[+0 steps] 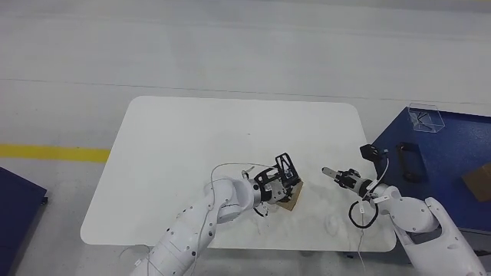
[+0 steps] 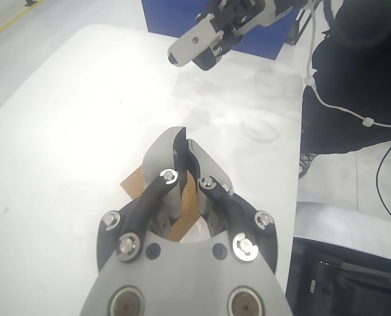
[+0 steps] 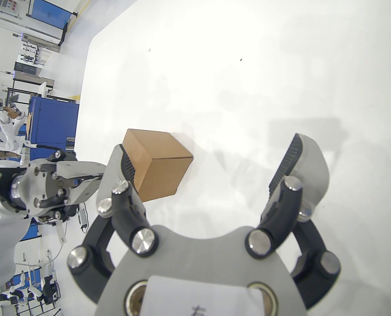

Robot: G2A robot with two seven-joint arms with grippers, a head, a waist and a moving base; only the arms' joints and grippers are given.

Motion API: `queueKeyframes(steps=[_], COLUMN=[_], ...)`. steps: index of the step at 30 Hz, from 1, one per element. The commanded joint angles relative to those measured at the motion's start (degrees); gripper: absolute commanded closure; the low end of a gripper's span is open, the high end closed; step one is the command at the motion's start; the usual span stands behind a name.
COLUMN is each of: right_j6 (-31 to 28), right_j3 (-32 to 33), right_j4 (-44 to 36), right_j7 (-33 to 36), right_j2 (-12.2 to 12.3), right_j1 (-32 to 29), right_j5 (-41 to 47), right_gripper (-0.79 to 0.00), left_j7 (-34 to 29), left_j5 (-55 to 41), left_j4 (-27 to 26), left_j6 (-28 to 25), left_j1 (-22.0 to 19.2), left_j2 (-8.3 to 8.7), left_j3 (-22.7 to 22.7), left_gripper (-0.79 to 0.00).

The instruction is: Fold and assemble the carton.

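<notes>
A small brown carton [image 1: 292, 198] stands closed as a cube on the white table [image 1: 192, 153], near the front edge. In the right wrist view the carton [image 3: 159, 169] shows its flat top and two sides. My left gripper [image 1: 285, 185] is right over the carton, its fingers pressed together; in its own view the left gripper [image 2: 184, 137] is shut with brown carton [image 2: 182, 222] showing beneath it. My right gripper [image 3: 211, 162] is open and empty, a short way to the right of the carton. It hovers over the table as the right gripper [image 1: 328, 172] and faces the left one.
A blue cabinet [image 1: 437, 161] stands just right of the table, with a clear plastic box [image 1: 424, 116], black parts [image 1: 406, 162] and a brown cardboard piece [image 1: 481, 182] on it. The table's back and left parts are bare.
</notes>
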Motion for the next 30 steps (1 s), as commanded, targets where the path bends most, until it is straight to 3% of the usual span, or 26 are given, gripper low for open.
queueKeyframes(steps=[1,5,8,11,16,17,18,19,21,25,30], right_j6=[0.0,0.0,0.0,0.0,0.0,0.0,0.0,0.0,0.0,0.0,0.0], right_j3=[0.0,0.0,0.0,0.0,0.0,0.0,0.0,0.0,0.0,0.0,0.0], right_j4=[0.0,0.0,0.0,0.0,0.0,0.0,0.0,0.0,0.0,0.0,0.0], right_j7=[0.0,0.0,0.0,0.0,0.0,0.0,0.0,0.0,0.0,0.0,0.0], right_j2=[0.0,0.0,0.0,0.0,0.0,0.0,0.0,0.0,0.0,0.0,0.0], right_j1=[0.0,0.0,0.0,0.0,0.0,0.0,0.0,0.0,0.0,0.0,0.0], right_j5=[0.0,0.0,0.0,0.0,0.0,0.0,0.0,0.0,0.0,0.0,0.0], right_gripper=[-0.785,-0.785,-0.785,-0.785,-0.785,-0.785,-0.785,-0.784,-0.784,-0.784,-0.784], left_j7=[-1.1,-3.6,-1.2,4.1,12.5,12.6,12.6,12.6,12.7,12.6,12.6], left_j5=[0.2,-0.8,-1.5,0.9,6.5,6.9,6.9,6.8,7.0,6.9,6.9], left_j4=[0.3,3.0,2.5,-1.7,-10.0,-10.4,-10.4,-10.5,-10.6,-10.4,-10.4], left_j6=[-0.5,-1.2,-0.9,-0.8,0.6,0.6,0.6,0.6,0.6,0.6,0.6], left_j1=[0.0,-1.4,-1.6,0.4,7.4,7.8,7.8,7.9,8.0,7.8,7.8], left_j2=[0.09,-0.36,-0.34,0.66,3.19,3.35,3.35,3.35,3.39,3.35,3.35], left_j3=[0.1,1.2,0.6,-1.6,-7.4,-7.7,-7.7,-7.8,-7.9,-7.7,-7.7], left_gripper=[0.000,0.000,0.000,0.000,0.000,-0.314,-0.785,-0.005,-0.024,-0.299,-0.566])
